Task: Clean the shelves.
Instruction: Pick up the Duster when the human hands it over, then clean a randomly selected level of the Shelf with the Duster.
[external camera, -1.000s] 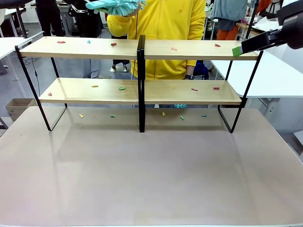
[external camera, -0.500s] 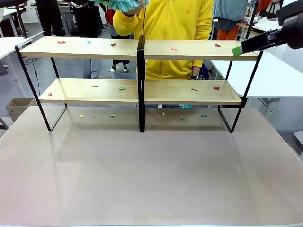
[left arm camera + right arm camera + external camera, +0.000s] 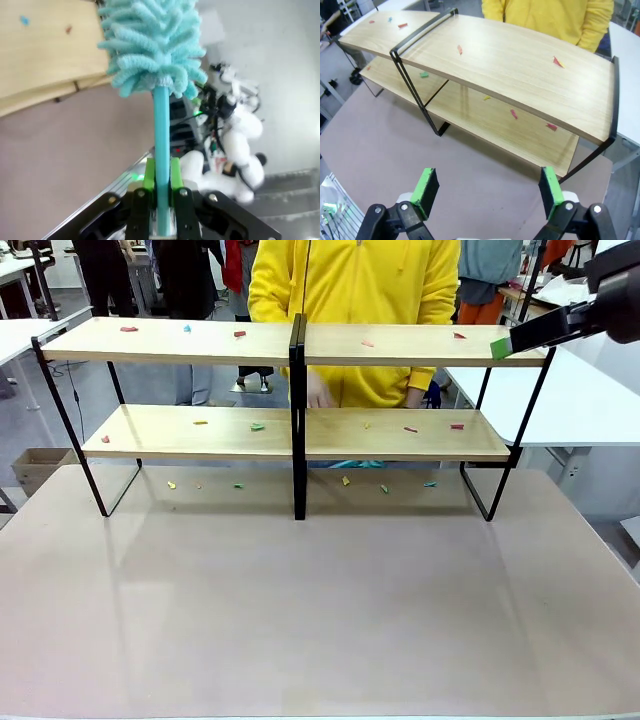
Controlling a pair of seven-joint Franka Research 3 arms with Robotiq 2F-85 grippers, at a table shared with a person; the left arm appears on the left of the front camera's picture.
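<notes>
— Two things differ from a second ago: the duster has left the person's raised hand, and the left gripper is now clamped on its teal handle.
— Handover done, then?
— Looks so (the person's hands are down behind the shelves, at the table's far side). The right gripper hangs spread wide by their right end. Scraps dot both boards, so sweeping can probably start.

Left wrist view: duster head clipped by top edge, handle end buried between fingers. Front view: scraps on shelves too small to identify; person's hand partly behind centre post.
</notes>
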